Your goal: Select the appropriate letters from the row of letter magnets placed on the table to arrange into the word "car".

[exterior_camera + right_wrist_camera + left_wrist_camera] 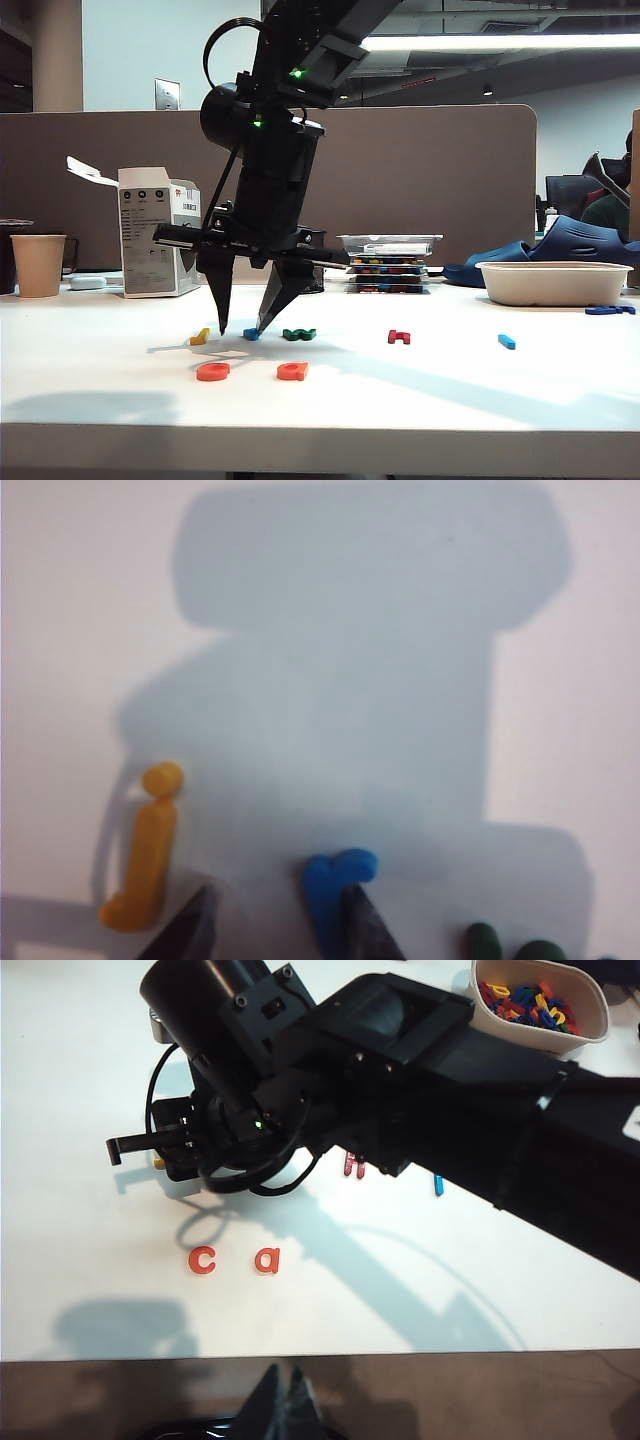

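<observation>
On the white table (430,400) two orange-red letters lie side by side near the front, a "c" (212,371) (203,1259) and an "a" (292,371) (267,1259). Behind them is the bright blue "r" (251,334) (335,885). My right gripper (242,328) (280,910) points down over it, open, its tips on the table. The "r" lies between the fingers, against one of them, with a gap to the other. My left gripper (285,1385) is shut and empty, held high in front of the table's front edge.
In the same row as the "r" lie a yellow letter (200,337) (148,850), a green letter (299,334), a dark red letter (399,337) and a blue bar (507,341). Behind stand a paper cup (38,265), a box (158,240), stacked trays (388,265) and a bowl (553,282) (590,1020).
</observation>
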Motion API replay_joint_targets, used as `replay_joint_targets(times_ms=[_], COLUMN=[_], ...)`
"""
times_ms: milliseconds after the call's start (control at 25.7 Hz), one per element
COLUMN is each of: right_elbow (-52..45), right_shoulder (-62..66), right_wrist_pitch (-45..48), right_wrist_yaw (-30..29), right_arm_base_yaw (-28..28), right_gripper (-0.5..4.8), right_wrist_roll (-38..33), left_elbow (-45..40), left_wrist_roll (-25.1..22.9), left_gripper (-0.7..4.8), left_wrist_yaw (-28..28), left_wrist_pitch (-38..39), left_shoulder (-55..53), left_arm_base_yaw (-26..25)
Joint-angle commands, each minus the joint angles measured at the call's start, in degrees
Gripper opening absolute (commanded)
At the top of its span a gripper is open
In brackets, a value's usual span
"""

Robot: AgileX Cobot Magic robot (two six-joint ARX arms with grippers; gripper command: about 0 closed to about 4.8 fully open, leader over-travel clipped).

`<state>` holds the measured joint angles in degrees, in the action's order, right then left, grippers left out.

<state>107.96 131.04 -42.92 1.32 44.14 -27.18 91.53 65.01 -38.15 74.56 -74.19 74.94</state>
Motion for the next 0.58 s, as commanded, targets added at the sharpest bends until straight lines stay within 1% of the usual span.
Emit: replay_joint_targets(times_ms=[39, 78, 234, 311, 350, 389, 428, 467, 545, 584], right_elbow=[0.0, 0.0, 0.0, 0.0, 0.0, 0.0, 0.0, 0.0, 0.0, 0.0], right_shoulder=[0.4, 0.4, 0.4, 0.4, 0.4, 0.4, 0.4, 0.4, 0.4, 0.4], right_wrist_pitch=[-1.9, -1.9, -1.9, -1.9, -1.9, -1.8, -1.8, -1.7, -1.6, -1.6], right_wrist_yaw=[0.0, 0.0, 0.0, 0.1, 0.1, 0.2, 0.3, 0.3, 0.5, 0.5], right_arm_base_yaw=[0.1, 0.1, 0.1, 0.1, 0.1, 0.1, 0.1, 0.1, 0.1, 0.1], right_gripper=[1.65, 1.65, 1.14, 1.12, 0.98, 0.50, 0.34, 0.33, -0.08, -0.09], right_wrist_roll=[-0.2, -0.2, -0.2, 0.0, 0.2, 0.2, 0.2, 0.2, 0.2, 0.2], left_elbow=[0.2, 0.2, 0.2, 0.2, 0.2, 0.2, 0.2, 0.2, 0.2, 0.2], left_wrist_roll=[-0.1, -0.1, -0.1, -0.1, -0.1, -0.1, -0.1, 0.0, 0.0, -0.1], left_gripper=[-0.05, -0.05, -0.05, -0.05, -0.05, -0.05, -0.05, -0.05, -0.05, -0.05], left_wrist_yaw=[-0.4, -0.5, -0.5, -0.4, -0.5, -0.5, -0.5, -0.5, -0.4, -0.5], left_wrist_pitch=[-0.1, -0.1, -0.1, -0.1, -0.1, -0.1, -0.1, -0.1, -0.1, -0.1], left_shoulder=[0.1, 0.1, 0.1, 0.1, 0.1, 0.1, 0.1, 0.1, 0.1, 0.1], left_arm_base_yaw=[0.0, 0.0, 0.0, 0.0, 0.0, 0.0, 0.0, 0.0, 0.0, 0.0])
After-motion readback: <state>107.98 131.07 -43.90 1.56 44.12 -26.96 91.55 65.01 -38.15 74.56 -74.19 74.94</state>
